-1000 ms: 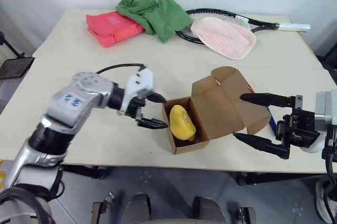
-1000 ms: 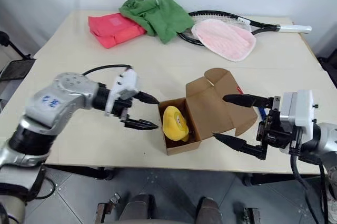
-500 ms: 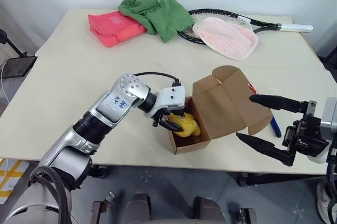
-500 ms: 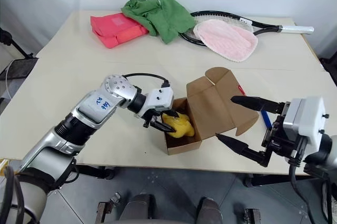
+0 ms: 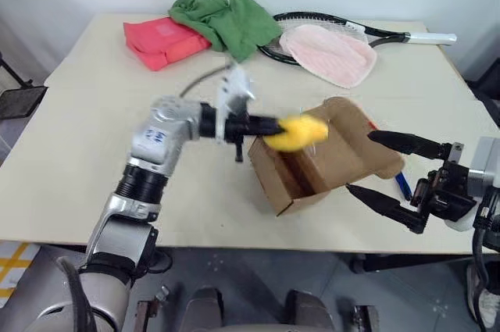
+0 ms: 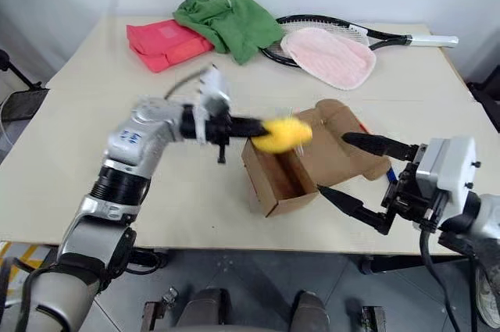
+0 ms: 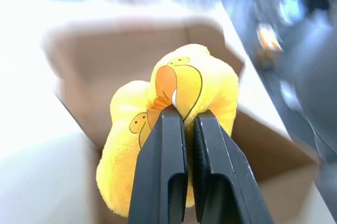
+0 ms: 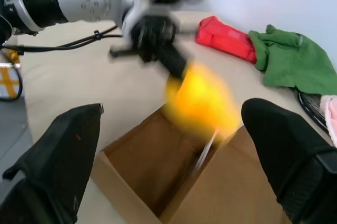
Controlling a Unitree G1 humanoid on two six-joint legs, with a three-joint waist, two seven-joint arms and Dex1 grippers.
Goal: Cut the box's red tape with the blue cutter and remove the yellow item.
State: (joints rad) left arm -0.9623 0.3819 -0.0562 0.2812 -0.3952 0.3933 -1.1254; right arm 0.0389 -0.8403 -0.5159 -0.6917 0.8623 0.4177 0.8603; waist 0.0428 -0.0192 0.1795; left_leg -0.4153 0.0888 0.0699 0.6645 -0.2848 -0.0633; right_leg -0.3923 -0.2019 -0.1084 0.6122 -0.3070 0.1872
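My left gripper [image 5: 275, 125] is shut on the yellow item [image 5: 298, 132], a soft plush with an orange face patch [image 7: 167, 83]. It holds the plush in the air just above the open brown box [image 5: 291, 183]. The box stands near the table's front edge with its lid flap [image 5: 359, 148] folded back. A sliver of red tape [image 5: 373, 124] shows at the flap's far edge. To the right of the box my right gripper [image 5: 360, 162] stands wide open, holding nothing. The blue cutter [image 5: 403, 186] lies on the table between the box and that gripper, partly hidden.
At the back of the table lie a pink-red folded bag [image 5: 162, 40], a green cloth [image 5: 225, 19], a tennis racket [image 5: 375, 33] and a pink towel [image 5: 330, 54]. The beige tabletop [image 5: 94, 137] stretches left of the box.
My left gripper reached into the box, shut on the yellow plush and lifted it up out of the box. The box shifted slightly. The right gripper stayed open beside the box.
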